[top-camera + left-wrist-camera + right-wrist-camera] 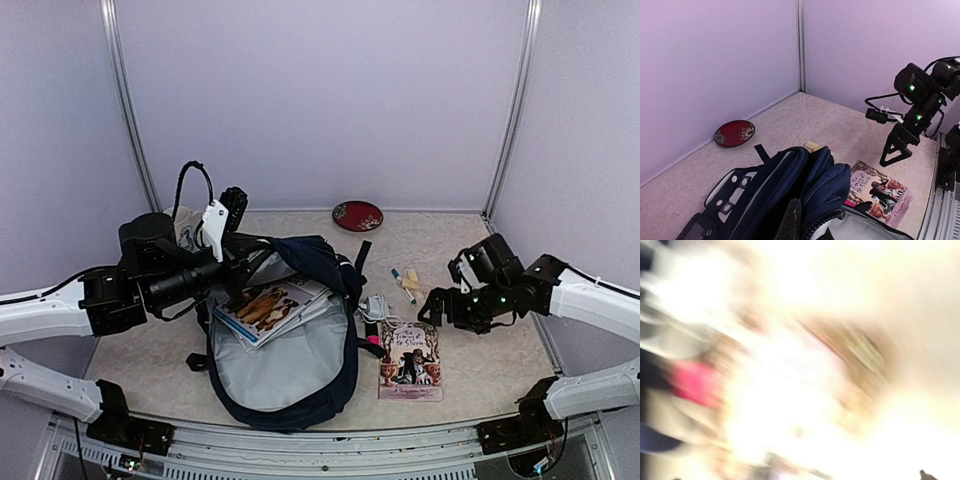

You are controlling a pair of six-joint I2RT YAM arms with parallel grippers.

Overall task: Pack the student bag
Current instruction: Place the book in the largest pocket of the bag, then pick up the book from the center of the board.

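The student bag (290, 365) lies open in the middle of the table, navy outside with grey lining showing. Picture books (265, 305) rest in its opening. My left gripper (243, 266) is shut on the bag's upper edge and holds it lifted; in the left wrist view the navy fabric (827, 195) is pinched beside one dark finger (790, 220). My right gripper (432, 308) hangs open and empty just above a pink-covered book (410, 360) lying right of the bag; it also shows open in the left wrist view (895, 151). The right wrist view is blurred and washed out.
A red plate (357, 215) sits by the back wall. A marker (403, 285), a small yellow block (412, 280) and a white cable (375, 305) lie between the bag and the right arm. Walls close in the back and both sides.
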